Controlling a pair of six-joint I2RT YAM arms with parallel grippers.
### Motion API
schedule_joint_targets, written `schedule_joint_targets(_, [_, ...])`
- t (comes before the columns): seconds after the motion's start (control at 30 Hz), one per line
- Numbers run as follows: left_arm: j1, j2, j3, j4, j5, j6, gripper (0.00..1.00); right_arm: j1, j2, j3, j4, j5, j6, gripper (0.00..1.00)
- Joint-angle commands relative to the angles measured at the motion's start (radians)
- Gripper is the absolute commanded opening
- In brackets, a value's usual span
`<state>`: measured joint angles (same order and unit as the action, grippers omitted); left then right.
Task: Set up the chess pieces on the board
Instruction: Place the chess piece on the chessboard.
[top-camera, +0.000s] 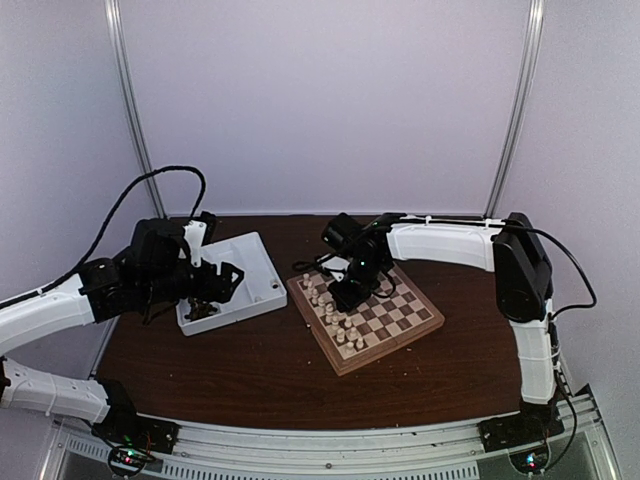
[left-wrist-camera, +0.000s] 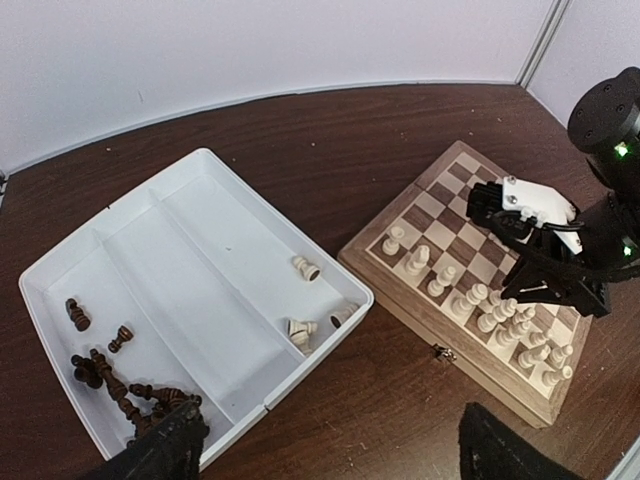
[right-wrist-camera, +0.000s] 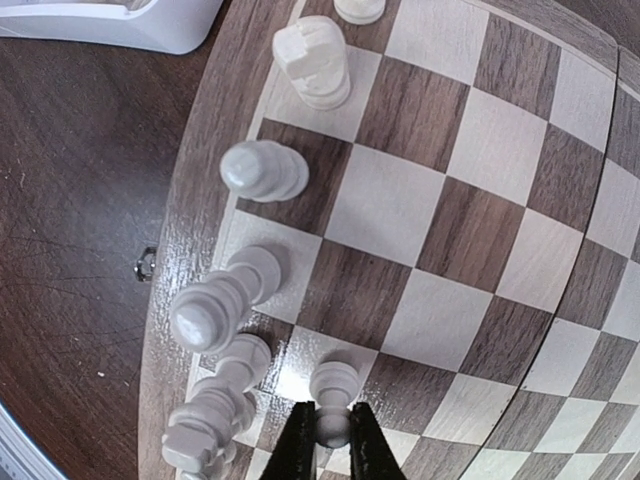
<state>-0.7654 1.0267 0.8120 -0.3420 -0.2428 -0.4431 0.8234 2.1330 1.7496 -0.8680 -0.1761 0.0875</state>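
The wooden chessboard lies right of centre, with several cream pieces along its near-left side. My right gripper is low over them. In the right wrist view it is shut on the head of a cream pawn, whose base is at a cream square of the board; I cannot tell if it touches. My left gripper hovers over the white tray. It is open and empty. In the tray lie several dark pieces and three cream pieces.
The board's metal latch faces the tray. A strip of bare brown table separates the tray from the board. The right arm reaches over the board's far side. White walls close off the back.
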Motion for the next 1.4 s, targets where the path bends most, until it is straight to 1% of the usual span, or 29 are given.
schedule_joint_targets(0.0, [0.008,0.007,0.029,0.018,0.014,0.022,0.88,-0.006,0.017,0.034,-0.019,0.03,-0.006,0.11])
schedule_joint_targets(0.4, [0.012,0.018,0.022,0.016,0.018,0.014,0.9,-0.006,0.006,0.041,-0.037,0.024,-0.008,0.22])
schedule_joint_targets(0.77, [0.016,0.027,0.024,0.01,0.027,0.006,0.9,-0.006,-0.019,0.038,-0.045,0.034,-0.016,0.25])
schedule_joint_targets(1.03, [0.024,0.07,0.033,0.005,0.041,0.001,0.9,-0.005,-0.102,-0.002,-0.024,0.043,-0.025,0.26])
schedule_joint_targets(1.13, [0.041,0.11,0.049,0.002,0.055,-0.003,0.92,-0.006,-0.162,-0.052,0.025,0.046,-0.023,0.27])
schedule_joint_targets(1.2, [0.074,0.161,0.089,-0.049,0.086,-0.042,0.98,-0.006,-0.205,-0.085,0.063,0.043,-0.025,0.27])
schedule_joint_targets(1.3, [0.125,0.271,0.182,-0.149,0.159,-0.118,0.98,-0.005,-0.283,-0.152,0.129,0.047,-0.029,0.28])
schedule_joint_targets(1.37, [0.144,0.333,0.239,-0.182,0.199,-0.153,0.98,-0.006,-0.339,-0.206,0.171,0.059,-0.031,0.28])
